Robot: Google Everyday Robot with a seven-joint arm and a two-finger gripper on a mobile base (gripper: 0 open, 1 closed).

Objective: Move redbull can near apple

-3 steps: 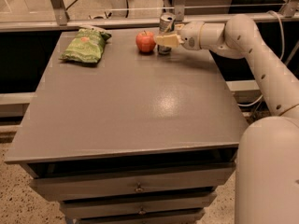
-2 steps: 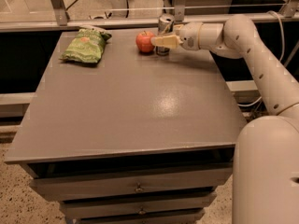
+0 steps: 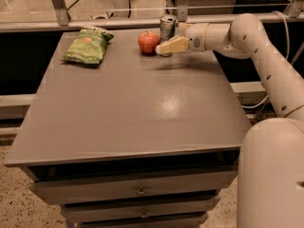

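At the far left of the grey table (image 3: 128, 113) we saw the green snack bag (image 3: 88, 45) lying flat, well apart from everything else and no part of the job. Moving right along the far edge, the apple (image 3: 148, 42) sat upright with its stem up. Just beside it on the right stood the redbull can (image 3: 167, 23), upright, its silver top showing. Only a narrow gap seemed to separate the two, though we could not say whether they touched.

The gripper (image 3: 164, 45) was right at the can, its pale tip lying across the can's lower part and reaching towards the apple. It was not clamped on the can but open and loose around it. The can's base rested on the table. Further right, the white arm (image 3: 251, 37) stretched in from the robot's body at the table's right side.

We judged the task to be almost complete, since the can already stood next to the apple. What was left, as we read it, was to draw the gripper away without knocking either one.
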